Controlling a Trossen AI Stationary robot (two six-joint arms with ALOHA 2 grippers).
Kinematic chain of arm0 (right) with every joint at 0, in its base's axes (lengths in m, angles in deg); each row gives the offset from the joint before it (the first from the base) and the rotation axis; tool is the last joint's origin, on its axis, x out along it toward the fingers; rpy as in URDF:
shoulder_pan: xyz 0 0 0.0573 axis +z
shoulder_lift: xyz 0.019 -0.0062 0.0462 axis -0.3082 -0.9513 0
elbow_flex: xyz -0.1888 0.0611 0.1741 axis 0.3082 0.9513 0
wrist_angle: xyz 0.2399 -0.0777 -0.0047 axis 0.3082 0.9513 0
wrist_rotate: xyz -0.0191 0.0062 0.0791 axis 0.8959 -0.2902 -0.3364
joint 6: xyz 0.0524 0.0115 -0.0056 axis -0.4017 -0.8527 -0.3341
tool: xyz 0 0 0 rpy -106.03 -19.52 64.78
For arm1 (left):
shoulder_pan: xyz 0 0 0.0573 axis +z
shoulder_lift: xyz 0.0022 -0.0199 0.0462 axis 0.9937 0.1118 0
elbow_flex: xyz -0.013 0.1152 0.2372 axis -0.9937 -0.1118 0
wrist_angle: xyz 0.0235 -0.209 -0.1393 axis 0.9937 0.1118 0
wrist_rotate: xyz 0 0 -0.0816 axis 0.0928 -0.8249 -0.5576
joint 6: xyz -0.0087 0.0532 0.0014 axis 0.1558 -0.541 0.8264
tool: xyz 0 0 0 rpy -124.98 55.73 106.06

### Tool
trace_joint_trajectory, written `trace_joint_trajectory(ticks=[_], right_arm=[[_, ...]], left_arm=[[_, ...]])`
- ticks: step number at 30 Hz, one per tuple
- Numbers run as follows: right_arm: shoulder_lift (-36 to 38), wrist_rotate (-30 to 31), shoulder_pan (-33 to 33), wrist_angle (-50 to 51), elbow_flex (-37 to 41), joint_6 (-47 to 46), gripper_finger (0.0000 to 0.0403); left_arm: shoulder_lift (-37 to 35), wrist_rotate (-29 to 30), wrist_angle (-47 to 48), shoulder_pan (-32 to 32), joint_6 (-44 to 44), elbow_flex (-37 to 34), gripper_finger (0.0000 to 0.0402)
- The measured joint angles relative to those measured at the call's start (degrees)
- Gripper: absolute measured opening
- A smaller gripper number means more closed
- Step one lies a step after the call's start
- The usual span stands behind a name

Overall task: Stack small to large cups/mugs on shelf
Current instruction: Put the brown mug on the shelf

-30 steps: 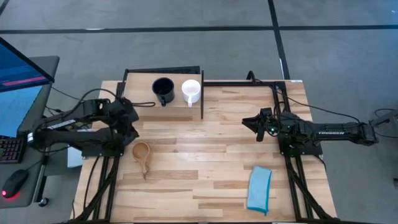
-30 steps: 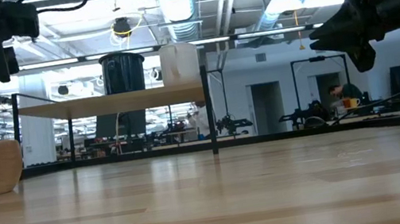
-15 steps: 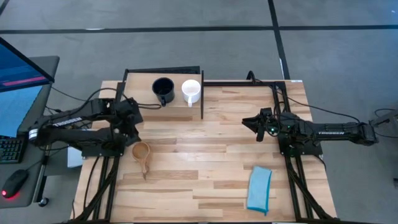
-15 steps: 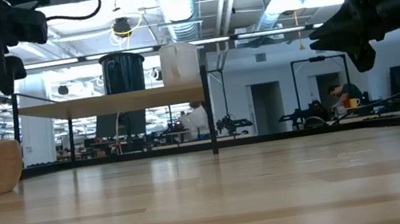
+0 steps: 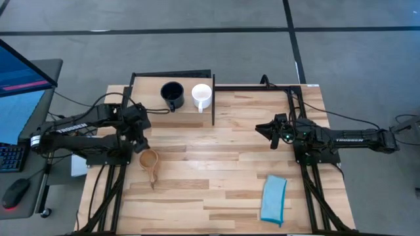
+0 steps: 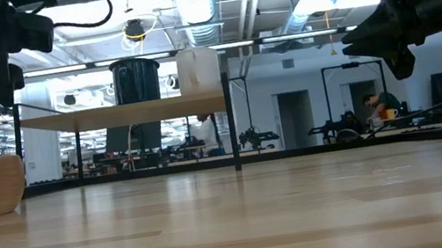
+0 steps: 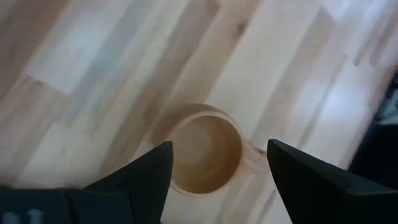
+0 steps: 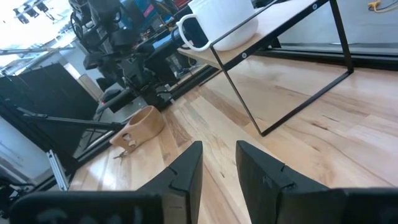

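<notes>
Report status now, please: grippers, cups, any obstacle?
Left gripper open above wooden cup, not gripping. Right gripper open, waiting mid-table. Dark mug and white mug on shelf. No obstacle seen.

The tabletop (image 5: 216,164) in the middle of the high view is made of pale wood planks with visible grain and a light sheen, and the shelf (image 5: 190,111) at its upper part has the same light wood board on a thin black metal frame. The wooden cup (image 7: 205,149) looks smooth and matt, the white mug (image 5: 201,96) and the dark mug (image 5: 172,95) look glossy. At the lower right lies a soft light blue cloth (image 5: 273,199), matt.
</notes>
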State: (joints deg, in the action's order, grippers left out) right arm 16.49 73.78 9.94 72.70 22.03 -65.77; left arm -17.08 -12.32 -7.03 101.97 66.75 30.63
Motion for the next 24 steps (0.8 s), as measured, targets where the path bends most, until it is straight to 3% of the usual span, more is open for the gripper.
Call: trace_joint_trajectory(ticks=[9,24], right_arm=[[0.0,0.0,0.02,0.0,0.0,0.32,0.0118],[0.0,0.0,0.01,0.0,0.0,0.29,0.0118]], left_arm=[[0.0,6.75,3.7,-0.66,0.93,0.0,0.0252],[5.55,16.0,4.74,-14.77,8.55,0.0,0.0252]])
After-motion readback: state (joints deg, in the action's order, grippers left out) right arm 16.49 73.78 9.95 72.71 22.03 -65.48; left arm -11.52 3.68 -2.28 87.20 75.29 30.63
